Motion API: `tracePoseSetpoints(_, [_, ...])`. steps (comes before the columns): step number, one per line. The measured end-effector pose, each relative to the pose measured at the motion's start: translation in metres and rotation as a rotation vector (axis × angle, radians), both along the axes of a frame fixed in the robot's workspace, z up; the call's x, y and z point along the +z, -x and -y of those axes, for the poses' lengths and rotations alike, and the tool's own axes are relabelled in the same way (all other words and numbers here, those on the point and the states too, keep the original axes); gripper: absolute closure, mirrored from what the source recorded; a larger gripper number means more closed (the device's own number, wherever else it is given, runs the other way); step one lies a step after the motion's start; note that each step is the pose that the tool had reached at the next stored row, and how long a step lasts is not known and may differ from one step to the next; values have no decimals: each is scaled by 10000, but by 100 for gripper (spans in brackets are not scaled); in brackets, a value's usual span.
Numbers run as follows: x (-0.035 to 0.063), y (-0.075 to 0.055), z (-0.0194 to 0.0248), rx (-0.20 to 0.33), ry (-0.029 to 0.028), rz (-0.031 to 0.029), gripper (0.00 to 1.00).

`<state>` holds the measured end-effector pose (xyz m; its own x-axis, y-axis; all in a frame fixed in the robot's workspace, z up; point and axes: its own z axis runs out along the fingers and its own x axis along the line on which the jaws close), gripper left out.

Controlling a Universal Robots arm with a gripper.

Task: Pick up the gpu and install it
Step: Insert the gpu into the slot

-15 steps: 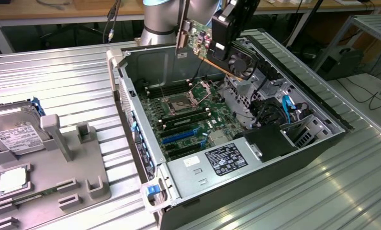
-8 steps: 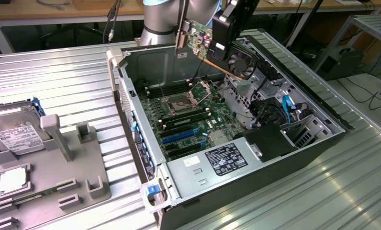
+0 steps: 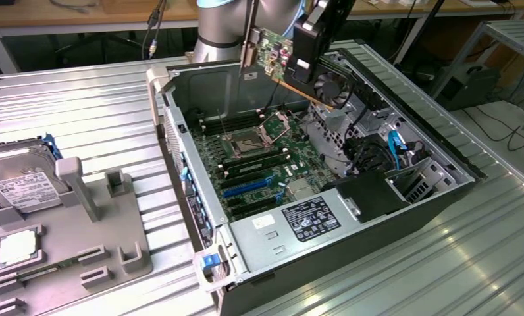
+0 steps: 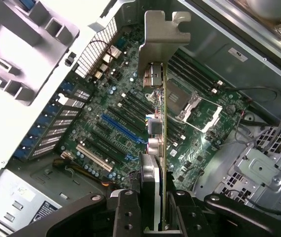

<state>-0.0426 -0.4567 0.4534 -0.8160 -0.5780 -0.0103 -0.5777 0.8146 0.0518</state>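
The gpu (image 3: 276,58) hangs tilted above the back of the open computer case (image 3: 201,217), its green board, silver end bracket (image 3: 248,46) and black fan face in the exterior view. My gripper (image 3: 308,51) is shut on it at mid-length. In the wrist view the gpu (image 4: 162,148) stands edge-on between my gripper's (image 4: 155,219) black fingers (image 4: 125,212), with its bracket (image 4: 157,44) pointing away. It is well above the motherboard (image 4: 125,113) and touches nothing. The blue slot (image 4: 121,131) lies below, to one side of the card's edge.
The motherboard (image 3: 262,161) carries an open processor socket (image 3: 244,143) and a blue slot (image 3: 249,187). A power supply (image 3: 299,220) fills the case's near end. On the exterior view's left, a grey fixture (image 3: 95,257) holds a hard drive (image 3: 20,181) and a processor chip (image 3: 18,245).
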Motion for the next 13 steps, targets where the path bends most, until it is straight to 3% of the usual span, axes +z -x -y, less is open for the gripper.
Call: tracePoseSetpoints(13, [0,0,1,345,-36,0,72])
